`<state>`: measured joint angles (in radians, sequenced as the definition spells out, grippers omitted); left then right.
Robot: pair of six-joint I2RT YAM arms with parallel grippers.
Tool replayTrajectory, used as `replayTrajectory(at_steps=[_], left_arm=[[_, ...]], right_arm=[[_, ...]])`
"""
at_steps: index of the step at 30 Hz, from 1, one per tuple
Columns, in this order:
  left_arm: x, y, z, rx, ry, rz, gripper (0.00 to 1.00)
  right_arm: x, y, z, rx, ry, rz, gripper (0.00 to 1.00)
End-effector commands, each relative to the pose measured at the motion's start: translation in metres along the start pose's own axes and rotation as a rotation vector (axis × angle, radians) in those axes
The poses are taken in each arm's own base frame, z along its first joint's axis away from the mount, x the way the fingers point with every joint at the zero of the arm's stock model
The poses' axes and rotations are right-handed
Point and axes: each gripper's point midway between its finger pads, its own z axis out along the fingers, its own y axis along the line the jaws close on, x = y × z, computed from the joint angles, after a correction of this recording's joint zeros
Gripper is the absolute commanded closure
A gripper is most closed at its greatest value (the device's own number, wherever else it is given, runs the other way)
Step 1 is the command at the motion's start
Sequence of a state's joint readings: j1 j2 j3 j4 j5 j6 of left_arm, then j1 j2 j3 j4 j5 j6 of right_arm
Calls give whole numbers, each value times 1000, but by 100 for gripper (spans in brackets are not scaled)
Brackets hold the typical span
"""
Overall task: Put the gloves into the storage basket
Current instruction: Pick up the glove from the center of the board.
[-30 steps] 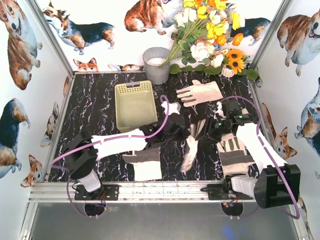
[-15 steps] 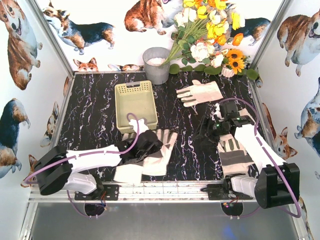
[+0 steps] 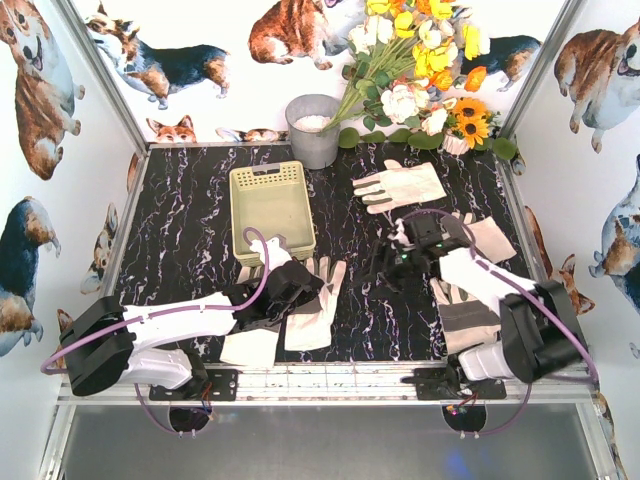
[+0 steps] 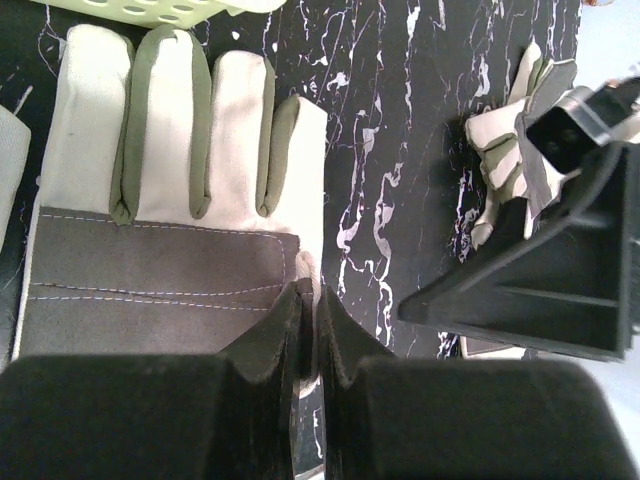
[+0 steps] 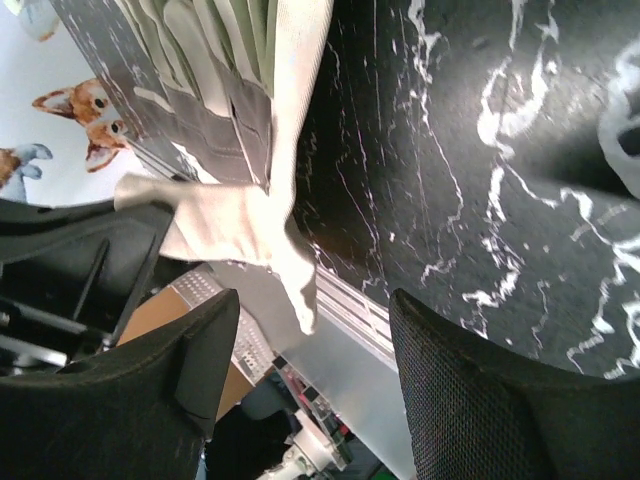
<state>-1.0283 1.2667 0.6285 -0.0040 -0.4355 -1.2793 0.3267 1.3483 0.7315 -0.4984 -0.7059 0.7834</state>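
The storage basket (image 3: 270,205) sits on the dark marbled surface (image 3: 190,220), toward the back and a bit to the left. There are no gloves in it.

The left pincer (image 3: 292,290) is just in front of the basket. Its two fingers are squeezed together on the side edge of the middle glove (image 3: 320,305). This glove lies flat with its finger tips pointing at the basket. In the left wrist view, the left pincer (image 4: 306,310) pinches the glove (image 4: 160,250) right where the grey patch ends. The glove's finger tips almost reach the basket (image 4: 160,8) at the top.

Another glove (image 3: 250,347) lies partly under the left arm, near the front edge.

The right pincer (image 3: 385,268) is near the middle of the surface, to the right of the middle glove. In the right wrist view, the right pincer (image 5: 312,340) has its fingers wide apart over the dark surface. It is not touching the glove seen past it.

The back glove (image 3: 400,185) lies flat to the right of the basket. The right-side glove (image 3: 462,305) lies under the right arm.

A grey bucket (image 3: 313,130) and a bunch of flowers (image 3: 420,60) stand at the back.
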Motion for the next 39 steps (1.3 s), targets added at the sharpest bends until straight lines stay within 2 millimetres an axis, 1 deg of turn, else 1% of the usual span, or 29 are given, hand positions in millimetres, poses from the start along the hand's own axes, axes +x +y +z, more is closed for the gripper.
replayTrajectory(at_steps=[1, 6, 9, 11, 14, 16, 22, 27, 30, 33, 35, 37, 38, 39], left_arm=[[-14, -20, -3, 42, -42, -19, 100], [-14, -24, -4, 52, -35, -11, 100], [-16, -29, -6, 66, -35, -9, 100], [-17, -35, -8, 83, -37, -9, 100], [-18, -42, -8, 106, -36, -4, 100], [-17, -46, -8, 112, -28, 4, 100], [-18, -48, -7, 104, -28, 15, 100], [-19, -45, -10, 104, -30, 5, 100], [-16, -47, -9, 114, -19, 9, 100], [-13, -50, -6, 121, -9, 25, 100], [-12, -56, -6, 133, 0, 44, 100], [-9, -55, -3, 129, 11, 62, 100], [-14, -69, -5, 156, 4, 56, 100], [-14, -72, -5, 162, 5, 60, 100]], right_arm=[[-19, 30, 18, -125, -28, -33, 37], [-15, 42, 45, -129, 41, -69, 37], [-10, 43, 59, -119, 80, -84, 37], [-7, 43, 65, -118, 97, -79, 37], [-8, 48, 72, -148, 111, -45, 37], [-8, 48, 76, -140, 119, -14, 37], [-9, 37, 76, -74, 129, 71, 37], [-23, 33, 62, -87, 79, 140, 37], [-32, 36, 55, -108, 53, 155, 37], [-36, 43, 54, -120, 52, 146, 37], [-35, 46, 54, -119, 60, 124, 37], [-31, 45, 55, -94, 84, 89, 37], [-28, 43, 57, -75, 102, 74, 37], [-23, 42, 59, -59, 122, 56, 37]])
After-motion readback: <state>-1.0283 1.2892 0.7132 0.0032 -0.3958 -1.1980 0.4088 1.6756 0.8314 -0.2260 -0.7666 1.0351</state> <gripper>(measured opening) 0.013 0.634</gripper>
